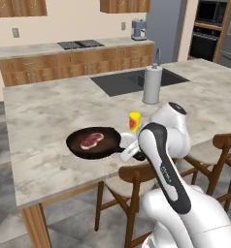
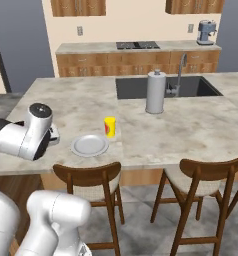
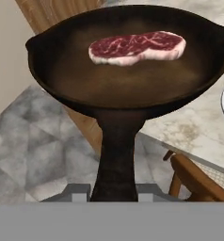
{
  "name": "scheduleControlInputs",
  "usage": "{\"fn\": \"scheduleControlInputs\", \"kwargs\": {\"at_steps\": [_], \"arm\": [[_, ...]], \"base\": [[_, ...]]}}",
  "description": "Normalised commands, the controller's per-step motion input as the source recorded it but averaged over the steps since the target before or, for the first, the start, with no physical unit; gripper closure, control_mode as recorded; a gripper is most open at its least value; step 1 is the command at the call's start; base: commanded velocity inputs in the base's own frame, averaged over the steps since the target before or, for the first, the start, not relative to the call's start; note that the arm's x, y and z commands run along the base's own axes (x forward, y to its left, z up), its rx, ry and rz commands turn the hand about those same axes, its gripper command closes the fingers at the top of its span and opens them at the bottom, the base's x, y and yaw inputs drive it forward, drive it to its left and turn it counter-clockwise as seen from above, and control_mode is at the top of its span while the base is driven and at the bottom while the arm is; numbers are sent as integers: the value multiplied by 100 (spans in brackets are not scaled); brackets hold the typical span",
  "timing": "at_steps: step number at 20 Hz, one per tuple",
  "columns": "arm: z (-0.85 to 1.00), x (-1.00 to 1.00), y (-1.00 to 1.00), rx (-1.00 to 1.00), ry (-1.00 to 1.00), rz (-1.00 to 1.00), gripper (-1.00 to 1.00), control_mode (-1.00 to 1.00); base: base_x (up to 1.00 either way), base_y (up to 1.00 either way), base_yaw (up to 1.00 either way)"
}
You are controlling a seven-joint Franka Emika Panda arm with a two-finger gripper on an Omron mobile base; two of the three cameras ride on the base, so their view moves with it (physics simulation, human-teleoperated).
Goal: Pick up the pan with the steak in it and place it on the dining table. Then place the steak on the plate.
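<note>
Two-finger gripper [image 3: 113,195] clamped on long black handle of round black frying pan [image 1: 95,143] w/ small red-pink raw steak [image 1: 91,140] inside. Pan over near edge of beige marbled dining table [image 1: 44,121] (contact unclear). Small round white plate [image 2: 90,145] beside it.

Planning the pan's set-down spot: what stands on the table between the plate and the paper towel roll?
In the right base view, a small yellow cup stands between the plate and the paper towel roll, just beside the plate; the rest is bare tabletop.
</note>
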Motion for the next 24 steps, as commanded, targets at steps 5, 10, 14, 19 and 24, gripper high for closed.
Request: {"fn": "scheduleControlInputs", "kwargs": {"at_steps": [5, 10, 14, 19, 24], "arm": [[-14, 5, 17, -2, 4, 0, 100, -100], [-45, 23, 22, -4, 0, -5, 100, -100], [-56, 43, 26, -5, 0, -13, 100, -100], [-56, 56, 31, -3, 0, -17, 100, -100], [-41, 47, 37, -2, 0, -13, 100, -100]], "base": [[0, 0, 0], [0, 0, 0], [0, 0, 0], [0, 0, 0], [0, 0, 0]]}}
